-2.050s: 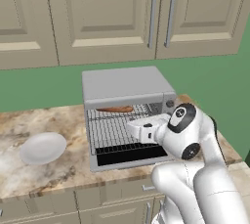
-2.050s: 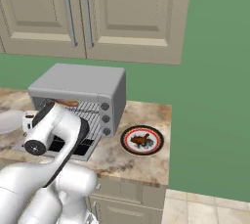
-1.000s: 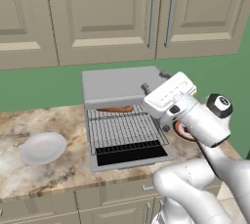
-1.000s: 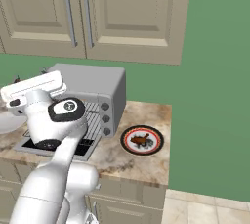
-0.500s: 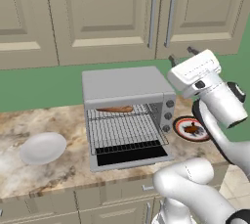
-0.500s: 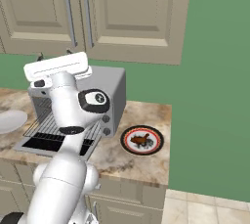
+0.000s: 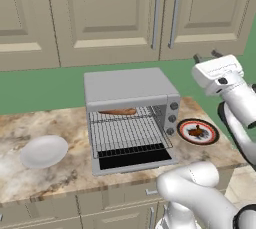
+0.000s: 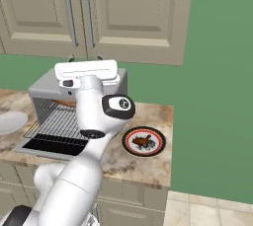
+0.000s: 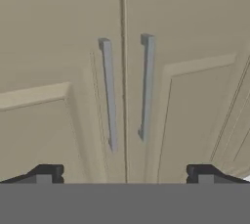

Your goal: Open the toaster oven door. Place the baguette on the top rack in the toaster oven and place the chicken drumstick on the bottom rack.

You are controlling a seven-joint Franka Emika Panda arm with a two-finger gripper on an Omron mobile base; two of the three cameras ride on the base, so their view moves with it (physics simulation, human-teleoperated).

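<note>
The toaster oven [image 7: 127, 83] stands on the counter with the toaster oven door [image 7: 135, 162] folded down flat. The baguette [image 7: 117, 112] lies on the top rack [image 7: 129, 132] inside the oven; the bottom rack is slid partly out beneath it. The chicken drumstick [image 7: 197, 132] rests on a red-rimmed plate [image 7: 212, 134] right of the oven. My gripper [image 7: 206, 55] is raised high to the right of the oven, above the plate, pointing at the wall cabinets. In the hand view the gripper [image 9: 123, 176] is open and holds nothing.
A white plate [image 7: 44, 150] sits on the counter left of the oven. Wall cabinets with two vertical handles [image 9: 110, 93] hang close in front of the hand. The counter ends just right of the red-rimmed plate [image 8: 144, 141], beside the green wall.
The arm has swung up and to the right, from the front of the oven racks to high beside the oven. The gripper stayed open; the baguette has not moved.
</note>
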